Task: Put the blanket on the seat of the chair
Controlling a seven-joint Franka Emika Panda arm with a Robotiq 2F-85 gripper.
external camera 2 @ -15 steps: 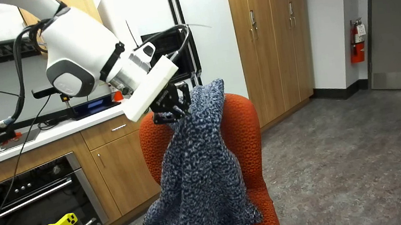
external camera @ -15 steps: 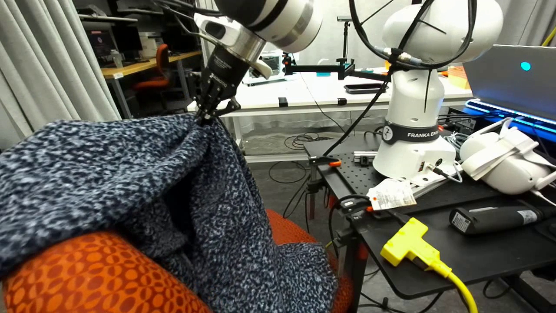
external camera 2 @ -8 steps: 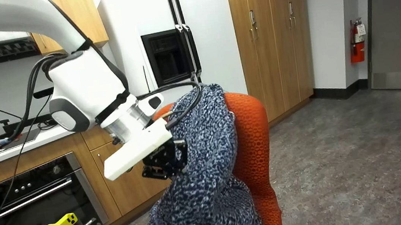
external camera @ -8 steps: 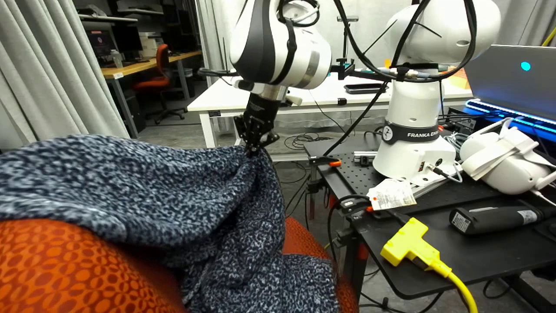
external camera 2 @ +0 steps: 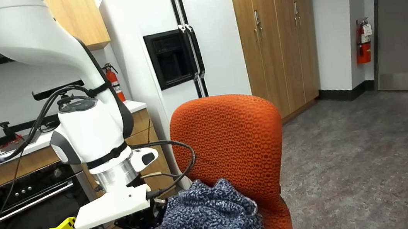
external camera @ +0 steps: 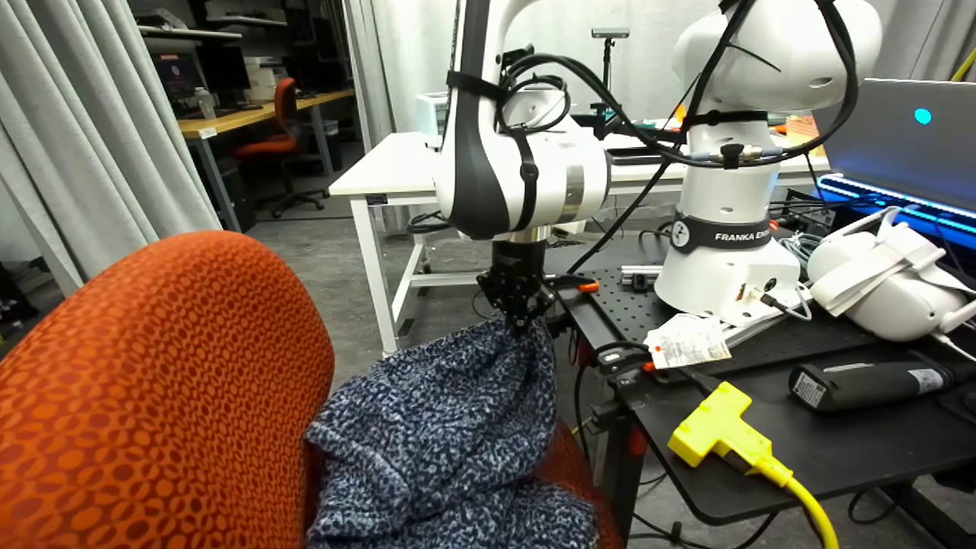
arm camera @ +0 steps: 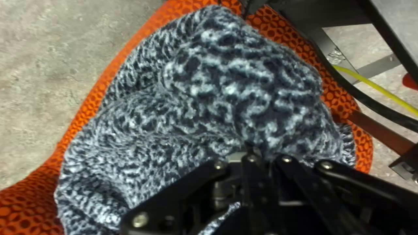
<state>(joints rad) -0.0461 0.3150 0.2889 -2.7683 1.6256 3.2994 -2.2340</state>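
Observation:
The blanket (external camera: 435, 435), mottled navy, grey and white, lies crumpled on the chair seat (external camera: 572, 465) in both exterior views (external camera 2: 213, 218). One part of it rises in a peak to my gripper (external camera: 521, 324). The gripper points down and is shut on that gathered part, above the seat's front area. In the wrist view the gripper's fingers close together on the blanket (arm camera: 202, 98), and the orange seat rim (arm camera: 333, 98) shows around it. Most of the seat is hidden under the blanket. The fingertips are partly hidden in the cloth.
The orange chair backrest (external camera: 168, 389) is bare and also shows in an exterior view (external camera 2: 230, 134). The black robot table (external camera: 839, 450) with a yellow power outlet block (external camera: 720, 427) stands close beside the seat. A white table (external camera: 396, 164) stands behind. Cables hang from the arm.
My gripper has moved down and away from the backrest, toward the robot base, still holding the blanket. The blanket has slid off the backrest and down onto the seat.

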